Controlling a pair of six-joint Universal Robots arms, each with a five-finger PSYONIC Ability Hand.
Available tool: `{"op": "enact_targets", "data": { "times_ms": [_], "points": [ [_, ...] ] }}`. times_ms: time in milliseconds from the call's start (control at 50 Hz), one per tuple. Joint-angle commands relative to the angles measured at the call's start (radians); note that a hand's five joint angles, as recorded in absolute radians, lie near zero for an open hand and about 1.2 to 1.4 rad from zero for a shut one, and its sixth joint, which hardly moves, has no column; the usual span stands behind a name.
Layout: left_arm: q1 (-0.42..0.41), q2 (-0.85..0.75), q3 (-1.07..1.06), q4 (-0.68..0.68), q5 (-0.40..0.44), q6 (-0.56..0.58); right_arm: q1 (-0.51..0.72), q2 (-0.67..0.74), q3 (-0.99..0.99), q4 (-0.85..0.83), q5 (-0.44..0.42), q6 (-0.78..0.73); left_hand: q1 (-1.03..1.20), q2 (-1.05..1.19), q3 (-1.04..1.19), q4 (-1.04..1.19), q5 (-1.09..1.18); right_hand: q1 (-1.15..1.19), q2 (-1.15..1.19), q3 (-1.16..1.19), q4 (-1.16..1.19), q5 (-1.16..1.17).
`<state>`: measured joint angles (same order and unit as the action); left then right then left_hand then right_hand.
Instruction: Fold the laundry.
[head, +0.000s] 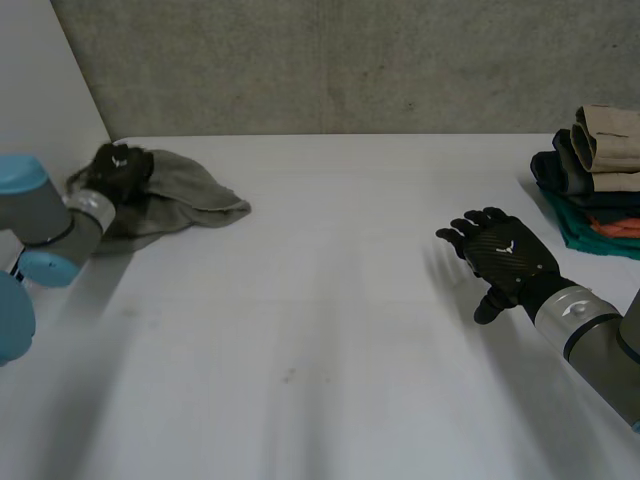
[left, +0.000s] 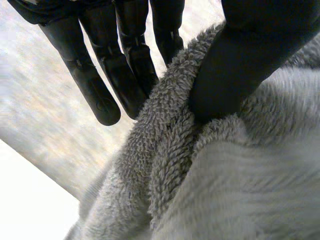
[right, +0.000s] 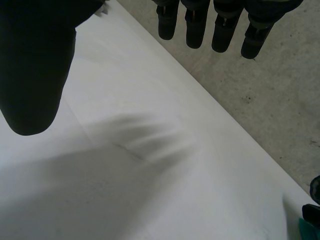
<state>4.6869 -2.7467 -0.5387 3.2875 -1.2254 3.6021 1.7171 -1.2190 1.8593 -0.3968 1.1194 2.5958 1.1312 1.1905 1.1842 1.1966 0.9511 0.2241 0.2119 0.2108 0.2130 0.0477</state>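
terry cloth, looped and nubbly, makes up the crumpled grey terry towel (head: 190, 205) that lies bunched in a soft low heap at the upper left of the head view, on the smooth matt white table (head: 330, 330) near its far edge. the black left hand (head: 120, 165) sits on the heap's left end. in the left wrist view a thick rolled ridge of the grey terry towel (left: 225, 190) stands between the thumb and the fingers of the left hand (left: 120, 65): the thumb is sunk into the pile and the nearly straight fingers (left: 100, 95) lie against the ridge's other side, so the cloth is pinched between them. the black right hand (head: 505, 255), its back showing a woven, carbon-like pattern, is at the right of the head view above bare tabletop, spread wide with nothing in it; the right wrist view shows the right hand (right: 35, 65) with its broad rounded thumb well apart from the row of blunt fingertips (right: 195, 25), over the white table (right: 150, 190). at the right edge of the head view stands a neat stack of folded garments (head: 600, 180), a tan ribbed piece uppermost, black cloth under it, then teal and orange layers at the base. behind the table rises a rough, speckled grey concrete wall (head: 350, 60).
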Motion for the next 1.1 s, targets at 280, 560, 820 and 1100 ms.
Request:
{"op": "enact_targets", "data": {
  "times_ms": [280, 560, 820, 1100],
  "points": [
    [-0.387, 0.794, -0.603, 0.196, -0.075, -0.525, -0.021, -0.069, 0.003, 0.000, 0.048, 0.021, 0.265, 0.206, 0.212, 0.200, 0.271, -0.050, -0.037, -0.036, -0.038, -0.048],
    [-0.570, 0.508, -0.662, 0.025, -0.157, -0.465, -0.040, -0.145, 0.008, 0.042, 0.099, 0.199, 0.265, 0.206, 0.212, 0.200, 0.271, -0.050, -0.037, -0.036, -0.038, -0.048],
    [-0.597, 0.616, -0.776, -0.072, -0.184, -0.444, -0.037, -0.146, -0.069, 0.246, 0.112, 0.343, -0.565, -0.624, -0.618, -0.630, -0.559, -0.050, -0.037, -0.036, -0.038, -0.048],
    [-0.551, 0.762, -0.966, 0.056, -0.163, -0.431, -0.022, -0.224, -0.111, 0.619, 0.105, 0.325, -0.592, -0.651, -0.645, -0.657, -0.586, -0.050, -0.037, -0.036, -0.038, -0.048]
  ]
}}
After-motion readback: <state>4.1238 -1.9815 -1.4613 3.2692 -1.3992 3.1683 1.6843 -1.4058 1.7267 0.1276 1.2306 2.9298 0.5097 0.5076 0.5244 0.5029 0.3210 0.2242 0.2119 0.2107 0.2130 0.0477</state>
